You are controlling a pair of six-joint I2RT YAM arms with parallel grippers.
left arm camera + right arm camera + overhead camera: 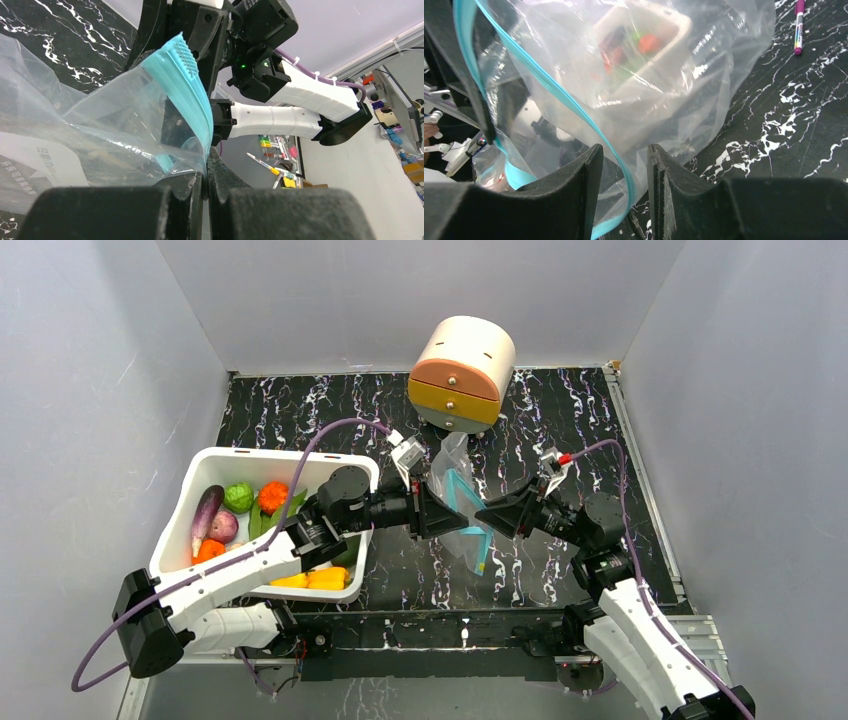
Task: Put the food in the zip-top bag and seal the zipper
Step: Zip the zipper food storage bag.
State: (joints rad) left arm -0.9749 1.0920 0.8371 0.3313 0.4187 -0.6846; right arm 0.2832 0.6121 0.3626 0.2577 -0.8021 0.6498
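Zip-top bag [452,455] hangs mid-tabletop [560,420] between the 2 grippers, mouth up.
Left gripper [205,180]: jaws closed, pinching the clear film just below the zipper [187,85].
Right gripper [624,155]: jaws narrowly apart, the zipper strip running between them, not clamped.
Food [240,498] lies in the white tub [265,455], left of the bag.
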